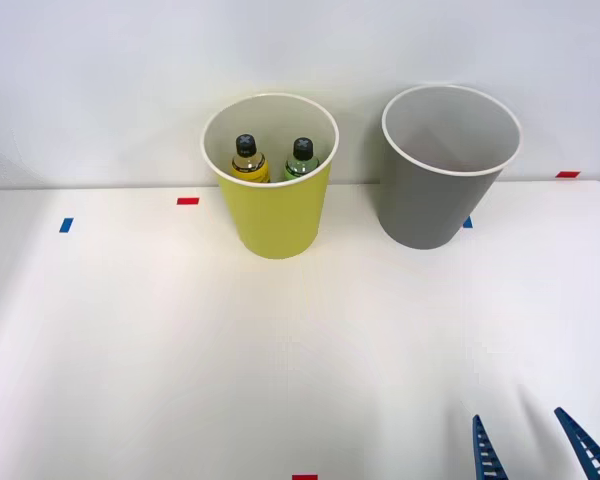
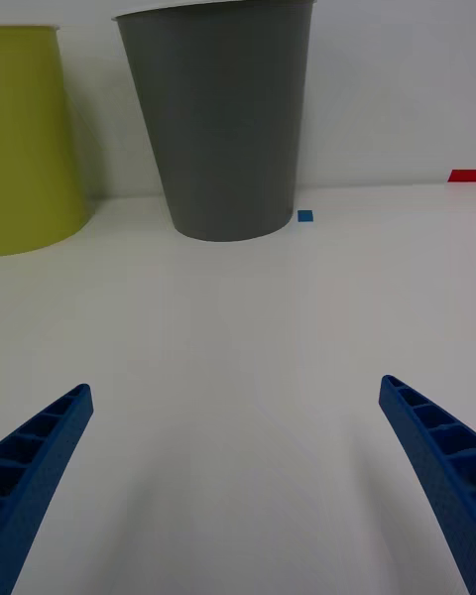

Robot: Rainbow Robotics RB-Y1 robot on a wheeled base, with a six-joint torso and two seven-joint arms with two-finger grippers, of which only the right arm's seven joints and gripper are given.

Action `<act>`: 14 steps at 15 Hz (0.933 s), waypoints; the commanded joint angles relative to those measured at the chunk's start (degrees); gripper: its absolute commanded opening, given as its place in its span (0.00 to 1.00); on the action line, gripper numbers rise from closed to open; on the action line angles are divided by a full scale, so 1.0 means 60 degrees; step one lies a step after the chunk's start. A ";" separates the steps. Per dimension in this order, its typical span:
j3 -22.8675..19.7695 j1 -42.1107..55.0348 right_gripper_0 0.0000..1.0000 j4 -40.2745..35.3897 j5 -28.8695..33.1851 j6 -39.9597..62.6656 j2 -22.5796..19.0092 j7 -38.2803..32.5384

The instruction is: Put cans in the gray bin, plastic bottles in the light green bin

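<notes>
Front view has the light green bin (image 1: 276, 215) standing upright toward the back of the white counter (image 1: 160, 350), with the gray bin (image 1: 435, 205) just beside it on the robot's right, the two not touching. Two plastic bottles stand inside the light green bin, side by side: the yellow bottle (image 1: 248, 160) and the green bottle (image 1: 301, 160), black caps up. What lies inside the gray bin can't be made out from here beyond its pale wall. Near the counter's front edge on the robot's right, the right end effector (image 1: 537, 440) sits low with its blue ribbed fingers (image 2: 436, 456) spread wide and nothing between them. Small red and blue tape marks (image 1: 187, 201) dot the counter.
</notes>
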 commanded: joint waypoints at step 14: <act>-0.0002 0.0000 1.00 -0.0001 0.0000 0.0000 0.0001 0.0001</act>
